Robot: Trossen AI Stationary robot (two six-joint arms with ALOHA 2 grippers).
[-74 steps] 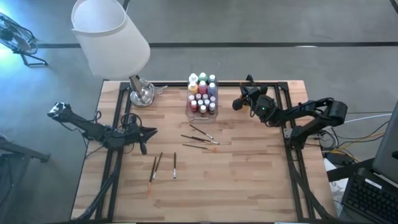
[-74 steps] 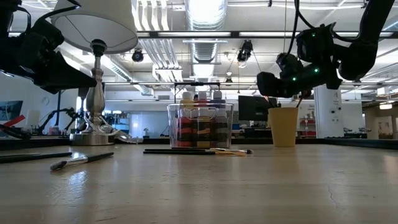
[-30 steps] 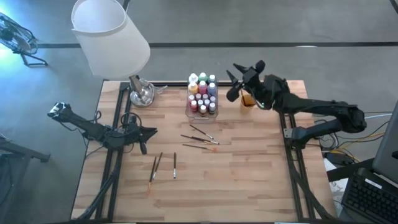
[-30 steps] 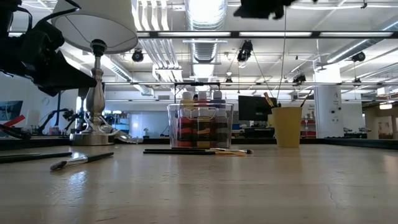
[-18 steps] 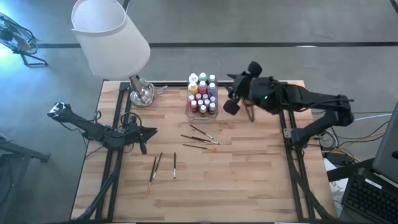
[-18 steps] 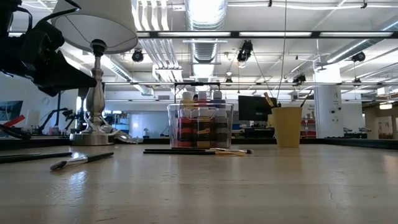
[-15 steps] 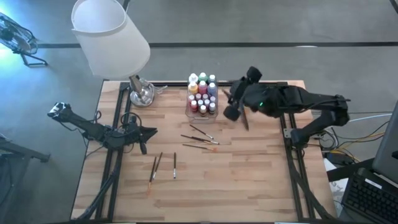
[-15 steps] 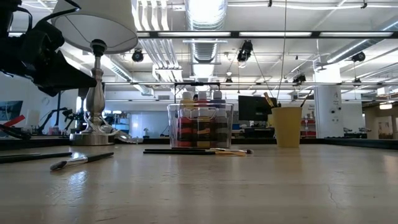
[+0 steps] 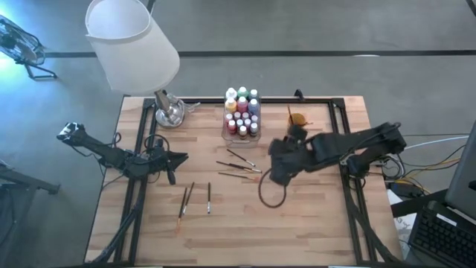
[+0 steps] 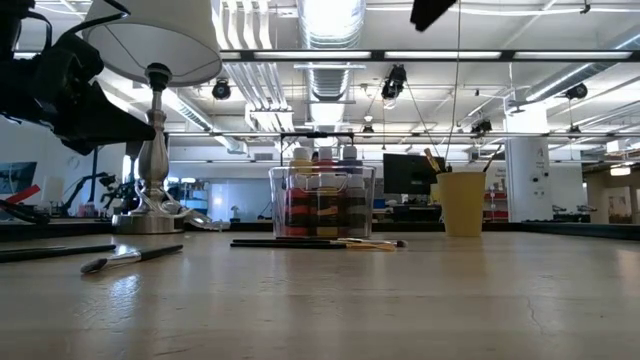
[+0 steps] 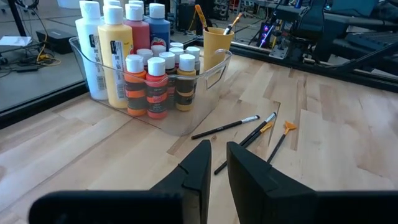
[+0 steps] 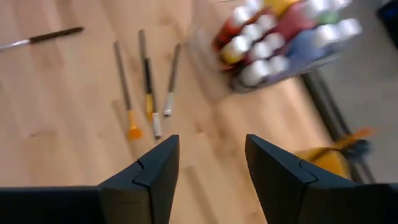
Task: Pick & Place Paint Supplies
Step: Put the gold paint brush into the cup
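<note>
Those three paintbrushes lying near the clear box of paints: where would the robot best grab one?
Probably mid-handle, from straight above. The three paintbrushes lie flat on the table, close together, so narrow fingers should straddle one thin handle crosswise. The right end effector is open above them.

Right pincer (image 9: 262, 195) swung from orange cup (image 9: 297, 119) at back edge to mid-table, beside loose paintbrushes (image 9: 239, 165)

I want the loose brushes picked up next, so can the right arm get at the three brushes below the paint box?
Probably yes. The right gripper hovers open just beside the three brushes, which lie flat on bare wood with nothing covering them.
</note>
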